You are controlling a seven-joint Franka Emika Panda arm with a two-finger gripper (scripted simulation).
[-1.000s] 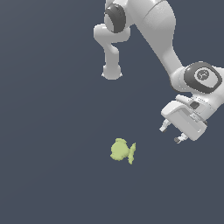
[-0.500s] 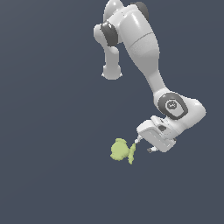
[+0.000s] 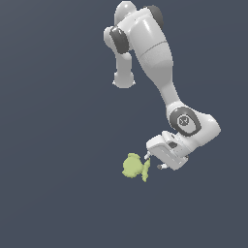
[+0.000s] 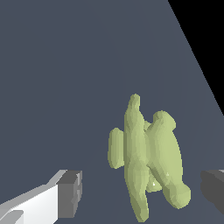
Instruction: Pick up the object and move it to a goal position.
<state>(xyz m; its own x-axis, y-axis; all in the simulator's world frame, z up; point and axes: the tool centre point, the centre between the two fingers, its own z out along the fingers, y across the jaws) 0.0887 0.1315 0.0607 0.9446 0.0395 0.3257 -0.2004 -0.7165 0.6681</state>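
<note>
The object (image 3: 134, 166) is a small yellow-green lumpy fish-like shape lying on the dark grey floor. In the wrist view the object (image 4: 146, 159) is large and lies between the two fingers, nearer one of them. My gripper (image 3: 153, 162) is open and sits low, just to the exterior view's right of the object, with its fingertips (image 3: 147, 156) beside the tail. In the wrist view one grey pad (image 4: 70, 192) shows on the white finger and the other pad (image 4: 214, 189) is at the frame's edge. Neither pad touches the object.
The dark grey floor (image 3: 58, 145) spreads all round. The arm's white links (image 3: 155, 58) rise above and behind the gripper. In the wrist view the floor's edge (image 4: 197, 61) borders black empty space.
The gripper has come down and moved to the exterior view's left, from well apart to right beside the object. The object has stayed in place.
</note>
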